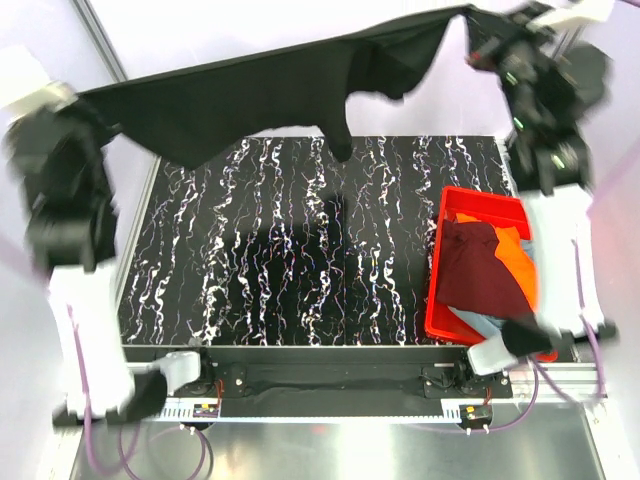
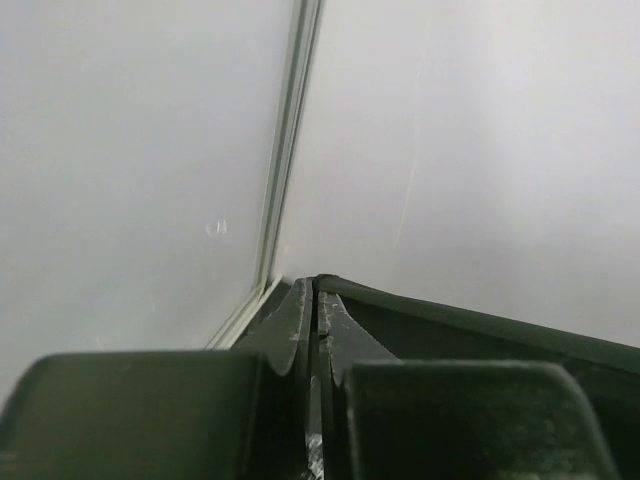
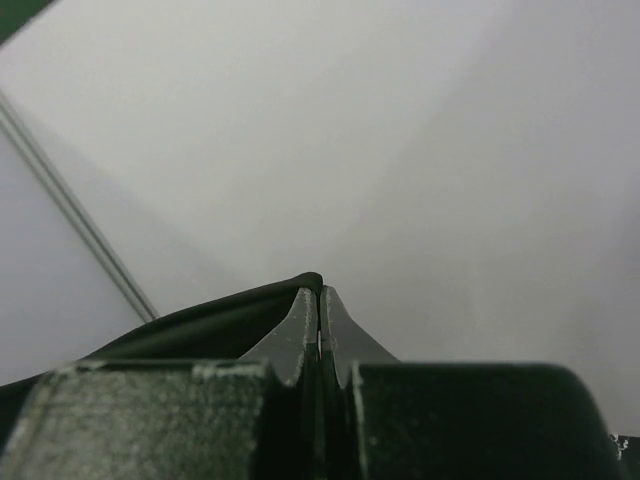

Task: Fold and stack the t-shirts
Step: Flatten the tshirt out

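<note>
My left gripper (image 2: 316,300) and right gripper (image 3: 320,305) each pinch an edge of the soft plain black cloth t-shirt (image 1: 250,100) — strung high over the marbled table (image 1: 300,260). Limp, light — I'd judge corners hold best.

Both arms (image 1: 60,190) aloft, fingers (image 2: 293,325) clamped together
</note>
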Controlling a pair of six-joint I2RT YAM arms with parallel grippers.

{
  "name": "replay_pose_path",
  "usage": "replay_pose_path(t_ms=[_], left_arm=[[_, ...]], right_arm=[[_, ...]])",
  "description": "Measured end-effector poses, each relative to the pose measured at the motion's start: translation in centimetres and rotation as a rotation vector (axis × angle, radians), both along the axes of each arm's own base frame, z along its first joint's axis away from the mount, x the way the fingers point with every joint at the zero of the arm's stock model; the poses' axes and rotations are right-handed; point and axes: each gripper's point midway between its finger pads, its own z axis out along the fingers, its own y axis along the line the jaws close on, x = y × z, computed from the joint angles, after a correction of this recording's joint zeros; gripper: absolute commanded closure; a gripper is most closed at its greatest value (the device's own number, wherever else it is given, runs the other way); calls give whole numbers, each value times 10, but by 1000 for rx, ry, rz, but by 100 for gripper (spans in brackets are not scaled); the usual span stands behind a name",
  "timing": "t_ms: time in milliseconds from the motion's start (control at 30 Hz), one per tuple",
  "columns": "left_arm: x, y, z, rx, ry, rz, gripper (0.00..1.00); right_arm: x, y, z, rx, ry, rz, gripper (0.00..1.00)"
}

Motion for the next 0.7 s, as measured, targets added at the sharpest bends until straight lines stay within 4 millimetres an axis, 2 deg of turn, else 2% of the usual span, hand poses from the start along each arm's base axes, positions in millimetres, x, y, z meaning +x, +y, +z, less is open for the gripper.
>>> replay_pose_path(t_ms=[100, 233, 300, 400, 467, 533, 633, 700], left_arm=[[-58, -5, 35, 3, -148, -11, 100], [-124, -9, 47, 8, -259, -13, 100], [-144, -11, 49, 10, -294, -19, 100], [-152, -12, 43, 10, -302, -24, 100], [-143, -12, 33, 5, -279, -27, 100], [-127, -12, 15, -5, -225, -29, 100], [-97, -10, -16, -21, -132, -30, 100], [-73, -9, -43, -32, -52, -29, 100]], right_arm=[[-62, -10, 16, 7, -60, 14, 100], [-137, -22, 32, 16, -144, 31, 100], [-165, -24, 39, 18, -179, 44, 100], [-191, -28, 44, 21, -218, 54, 100], [-191, -27, 41, 19, -210, 59, 100], [-177, -24, 29, 16, -169, 61, 100], [-142, -19, 2, 6, -77, 60, 100], [-111, -14, -28, -1, 5, 56, 100]])
